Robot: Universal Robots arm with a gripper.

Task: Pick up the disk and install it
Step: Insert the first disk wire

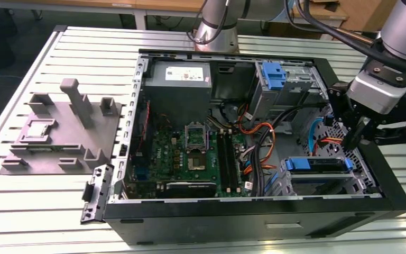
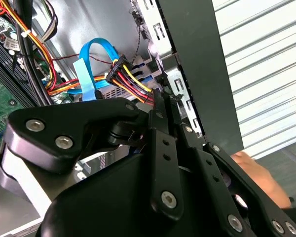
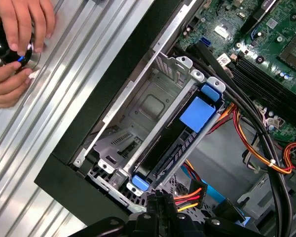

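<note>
The disk [image 1: 317, 170] lies in the metal drive cage [image 1: 285, 182] at the near right corner of the open computer case, with its blue rails [image 1: 316, 163] on top. In the first wrist view the disk [image 3: 170, 145] shows as a dark slab edged by a blue bracket [image 3: 198, 113], beside an empty cage slot [image 3: 148, 106]. My gripper [image 1: 350, 145] hangs just behind the cage by the case's right wall, its fingers shut with nothing between them. The fingertips [image 2: 160, 96] are close to a cable plug with red, yellow and black wires [image 2: 119, 73].
A second blue bracket [image 1: 274, 74] sits in the upper bay at the back right. Orange and black cables [image 1: 259, 143] run between the motherboard [image 1: 188, 153] and the cage. A person's hands [image 3: 15, 44] hold a black knob on the slatted table outside the case. A grey fixture [image 1: 62, 132] stands on the exterior view's left.
</note>
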